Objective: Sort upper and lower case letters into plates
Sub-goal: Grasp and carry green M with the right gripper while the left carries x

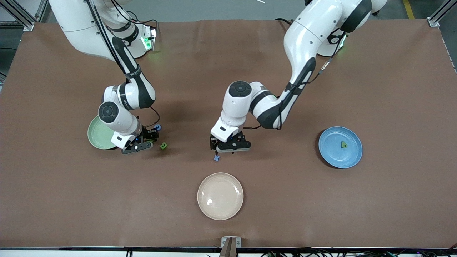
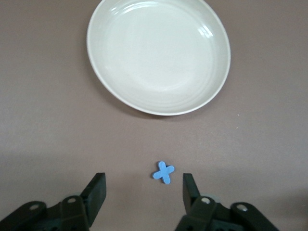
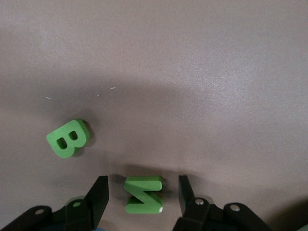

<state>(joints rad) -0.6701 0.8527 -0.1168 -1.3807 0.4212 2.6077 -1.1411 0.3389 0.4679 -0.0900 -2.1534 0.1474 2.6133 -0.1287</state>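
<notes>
The letters in view are small, flat and chunky: a blue x [image 2: 164,172] lying flat on the brown table [image 1: 321,200], a green B [image 3: 68,138], a green N [image 3: 143,194], a blue letter [image 1: 158,127] half hidden by the right arm, and a green b [image 1: 344,145] in the blue plate [image 1: 330,157]. That makes five visible letters and three plates. On the front view's clock face, the mint plate [image 1: 96,137] lies near nine o'clock under the right arm's wrist, the blue plate near three, and the cream plate [image 1: 220,196] near six. The left gripper [image 2: 144,190] hangs low at the centre with its jaws spread, the x just ahead of them and untouched. The right gripper [image 3: 143,195] is low beside the mint plate, jaws released either side of the N without gripping it; the B sits just beside. Bare table surrounds the cream plate and runs out to every edge.
</notes>
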